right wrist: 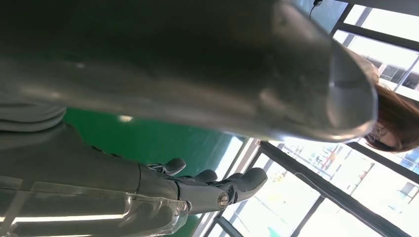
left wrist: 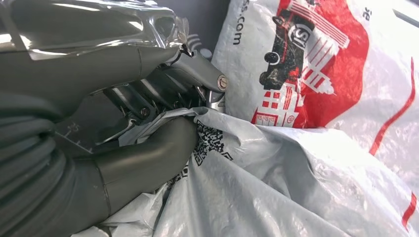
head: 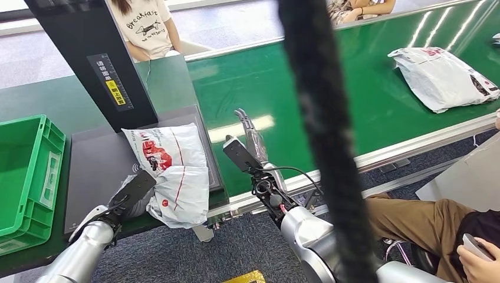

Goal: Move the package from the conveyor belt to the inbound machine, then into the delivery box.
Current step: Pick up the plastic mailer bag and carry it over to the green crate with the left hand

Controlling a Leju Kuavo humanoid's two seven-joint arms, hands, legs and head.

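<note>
Left hand (left wrist: 148, 123) on upright-lying package (head: 174, 171)

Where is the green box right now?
In the head view, the green box sits at the far left, beside the dark scanner platform holding the package.

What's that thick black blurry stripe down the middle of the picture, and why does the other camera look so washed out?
Head view: something dark hangs too close to the lens to focus, so I cannot tell what it is; ceiling lights streak the conveyor belt. Right wrist view: bright windows wash out behind the right hand, whose thumb blurs large. Left wrist view: sharp on the package the left hand grips.
</note>
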